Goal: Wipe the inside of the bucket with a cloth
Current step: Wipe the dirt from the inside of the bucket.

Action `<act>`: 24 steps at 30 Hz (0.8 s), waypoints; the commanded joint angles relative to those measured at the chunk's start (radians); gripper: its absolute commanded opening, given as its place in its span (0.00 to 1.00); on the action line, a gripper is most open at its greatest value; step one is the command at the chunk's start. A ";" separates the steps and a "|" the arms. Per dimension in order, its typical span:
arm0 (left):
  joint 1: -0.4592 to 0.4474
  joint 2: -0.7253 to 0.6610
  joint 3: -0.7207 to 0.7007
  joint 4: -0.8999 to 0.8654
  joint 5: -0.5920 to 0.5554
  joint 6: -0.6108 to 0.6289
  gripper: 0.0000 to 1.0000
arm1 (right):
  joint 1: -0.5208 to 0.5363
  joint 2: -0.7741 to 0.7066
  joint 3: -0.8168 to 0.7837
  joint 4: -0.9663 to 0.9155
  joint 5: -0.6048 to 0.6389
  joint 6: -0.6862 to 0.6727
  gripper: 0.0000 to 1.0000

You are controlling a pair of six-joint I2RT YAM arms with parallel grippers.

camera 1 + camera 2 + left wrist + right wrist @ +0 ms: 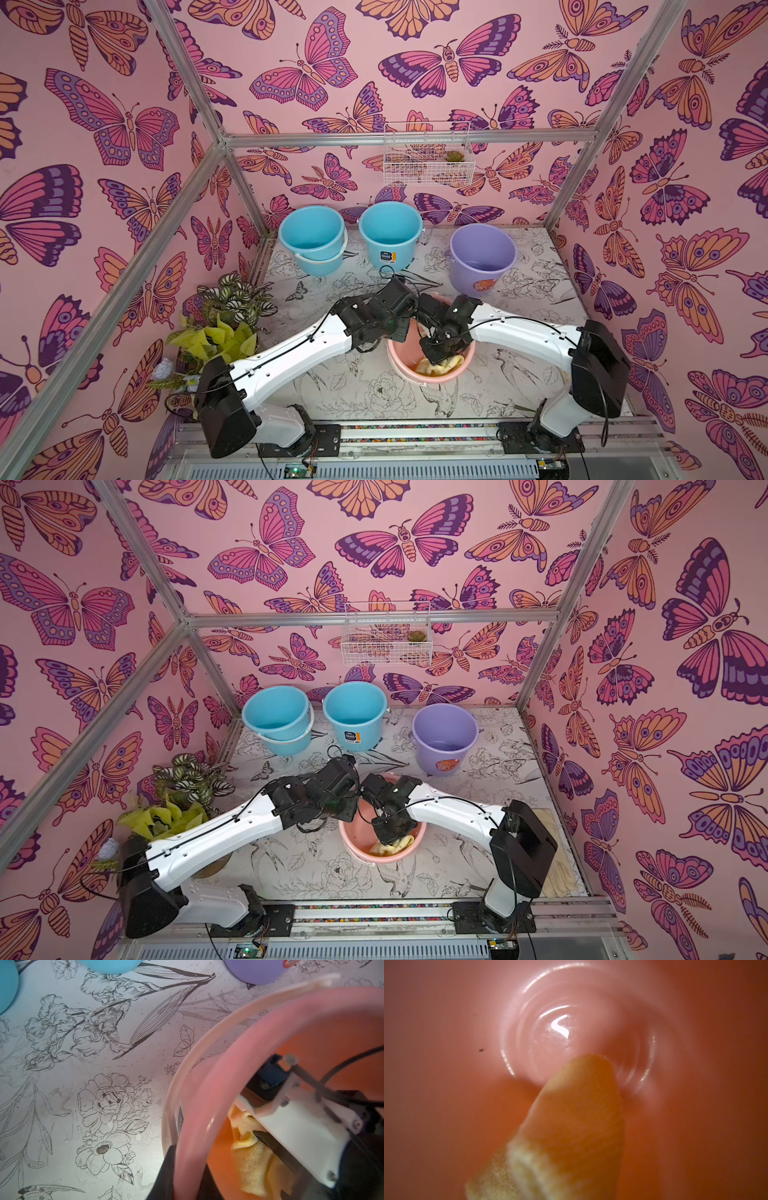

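- The right gripper reaches down inside the salmon-pink bucket, its jaws closed tight on the pale-yellow cloth.
- The cloth lies bunched against the near side of that bucket's floor. In the right wrist view a fold of it reaches toward the glossy ringed centre of the floor.
- The left gripper is pinched on the pink bucket's left rim, one black finger outside the wall and one inside.
- The pink bucket stands upright on the flower-printed table, at the centre between the two arms.
- The lavender bucket stands upright at the far right, well apart from both grippers, with its orange sticker facing the near side.
- Two sky-blue buckets stand to its left along the far edge.
- Potted plants sit at the left edge.
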 commanded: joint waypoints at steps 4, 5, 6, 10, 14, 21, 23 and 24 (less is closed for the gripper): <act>-0.020 -0.027 -0.004 0.103 0.044 -0.017 0.00 | 0.020 0.103 -0.053 0.149 0.053 0.053 0.00; -0.020 -0.030 -0.006 0.103 0.042 -0.017 0.00 | 0.019 0.107 -0.053 0.146 0.053 0.055 0.00; -0.020 -0.032 -0.009 0.103 0.040 -0.019 0.00 | 0.019 0.106 -0.048 0.140 0.051 0.056 0.00; -0.020 -0.039 -0.013 0.103 0.031 -0.018 0.00 | 0.018 0.036 -0.041 0.105 0.058 0.061 0.00; -0.020 -0.052 -0.017 0.104 0.021 -0.025 0.00 | 0.017 -0.055 -0.022 0.042 0.085 0.060 0.00; -0.018 -0.069 -0.037 0.104 0.007 -0.028 0.00 | 0.010 -0.206 0.035 -0.057 0.070 0.083 0.00; -0.018 -0.069 -0.039 0.104 0.007 -0.029 0.00 | 0.010 -0.241 0.057 -0.080 0.047 0.097 0.00; -0.018 -0.068 -0.040 0.104 0.007 -0.029 0.00 | 0.010 -0.257 0.072 -0.095 0.028 0.103 0.00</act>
